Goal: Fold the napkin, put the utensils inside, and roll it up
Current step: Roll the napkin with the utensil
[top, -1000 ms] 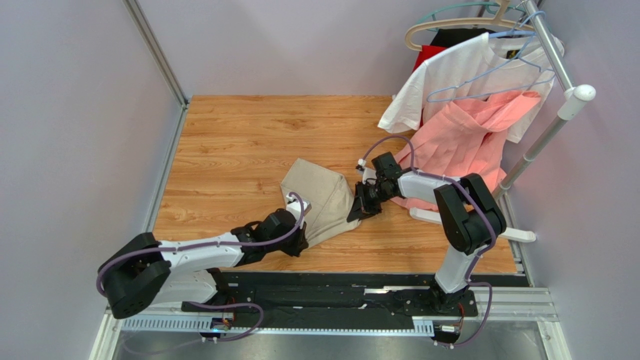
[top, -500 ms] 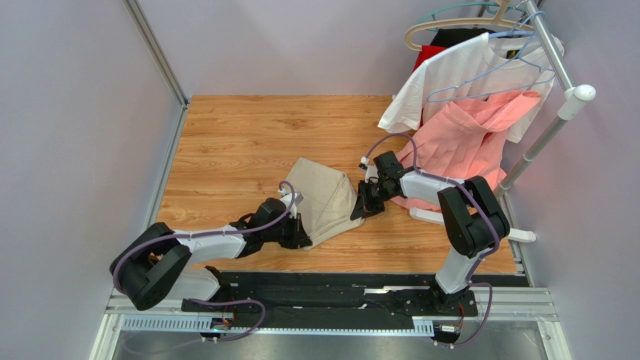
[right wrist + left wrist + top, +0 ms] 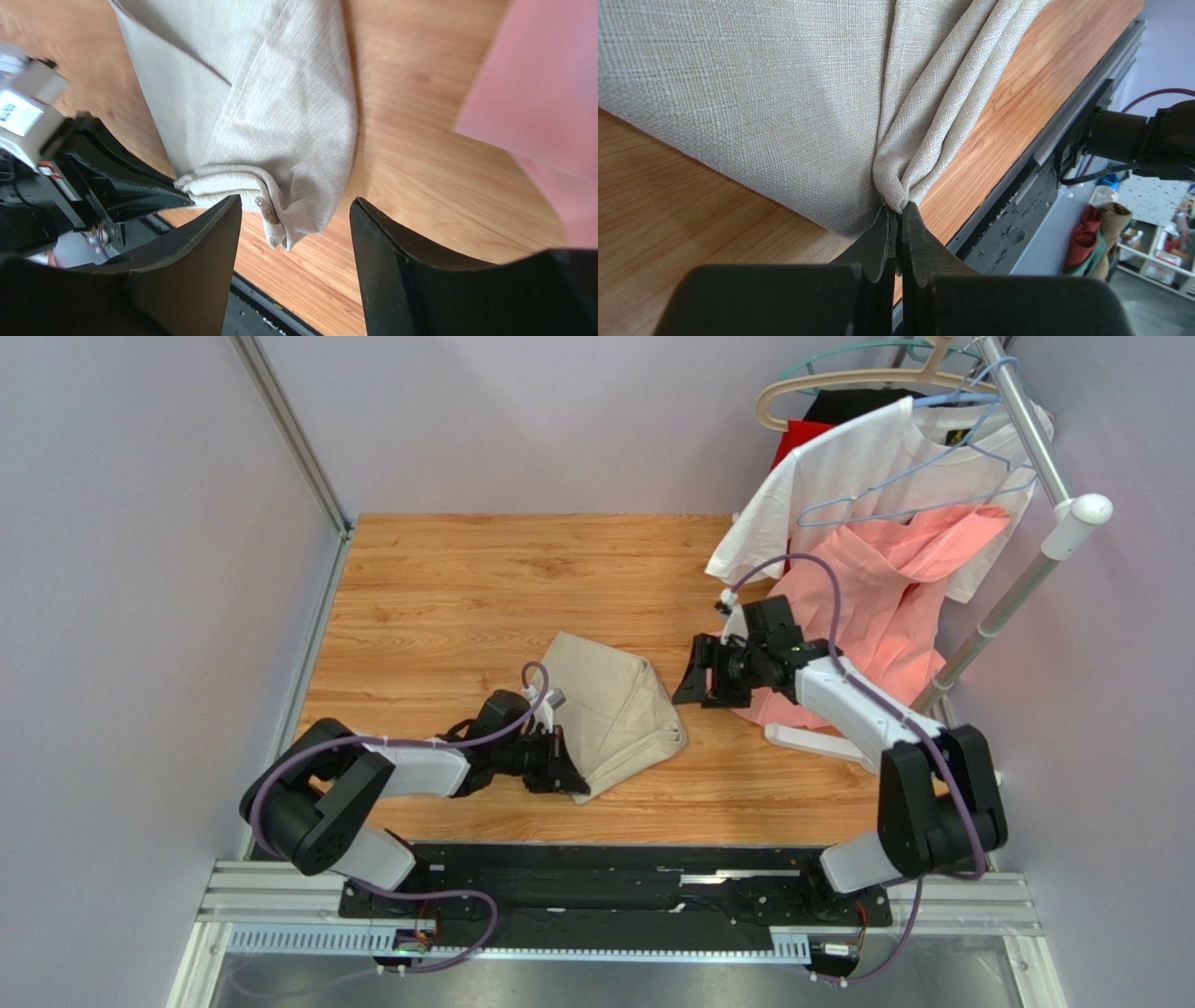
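Wooden tabletop: your left gripper pinches a bunched corner of the folded napkin, while your right gripper hangs open nearby, apart from it.

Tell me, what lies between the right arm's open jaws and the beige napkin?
Only a bare strip of wooden table separates the right gripper from the napkin; the top view shows it best.

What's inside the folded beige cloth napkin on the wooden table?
Only bunched layers of the beige cloth napkin show, its near corner pinched in the left gripper. No utensils are visible; the folds cover anything inside.
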Available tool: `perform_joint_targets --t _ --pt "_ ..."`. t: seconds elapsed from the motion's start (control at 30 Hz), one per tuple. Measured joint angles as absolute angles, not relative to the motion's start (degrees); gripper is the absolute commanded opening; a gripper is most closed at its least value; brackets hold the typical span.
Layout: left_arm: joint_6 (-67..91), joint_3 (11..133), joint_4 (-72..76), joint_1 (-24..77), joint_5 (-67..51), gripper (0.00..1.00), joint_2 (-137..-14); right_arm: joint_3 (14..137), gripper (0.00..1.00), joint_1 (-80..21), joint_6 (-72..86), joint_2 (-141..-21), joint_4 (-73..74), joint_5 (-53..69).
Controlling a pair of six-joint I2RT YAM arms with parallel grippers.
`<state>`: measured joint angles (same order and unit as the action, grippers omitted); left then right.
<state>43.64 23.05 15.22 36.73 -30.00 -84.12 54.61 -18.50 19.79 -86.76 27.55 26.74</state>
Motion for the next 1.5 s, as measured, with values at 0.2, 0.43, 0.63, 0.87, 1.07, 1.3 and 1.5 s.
perform_joint_targets --t 0.2,0.43,0.63,0.87,1.07,1.3,1.5 --pt "45.21 23.05 17.23 34.09 -34.89 0.0 -86.85 45.52 0.63 -17.23 24.95 -72.47 21.26 22.83" --pt "46.96 23.11 18.79 32.05 -39.03 0.0 -89.47 25.74 0.63 -20.99 34.96 -61.78 8.95 20.73" --pt "48.12 23.29 20.14 30.85 -42.76 0.0 -92.12 20.4 0.63 -22.87 38.37 -59.22 -0.12 19.57" --pt "48.69 23.31 20.86 30.11 -45.65 0.0 -93.84 16.82 0.63 -24.32 39.97 -61.82 -7.49 17.93" --pt "48.6 23.35 20.47 29.78 -46.72 0.0 -94.24 16.75 0.62 -25.87 40.99 -67.09 -13.65 16.43" --pt "48.23 23.46 19.11 29.52 -47.57 0.0 -94.24 16.73 0.59 -27.46 42.06 -70.48 -17.04 12.86" --pt "47.57 23.97 18.39 29.43 -48.05 0.0 -94.59 16.73 0.57 -28.12 42.22 -71.7 -17.96 10.37"
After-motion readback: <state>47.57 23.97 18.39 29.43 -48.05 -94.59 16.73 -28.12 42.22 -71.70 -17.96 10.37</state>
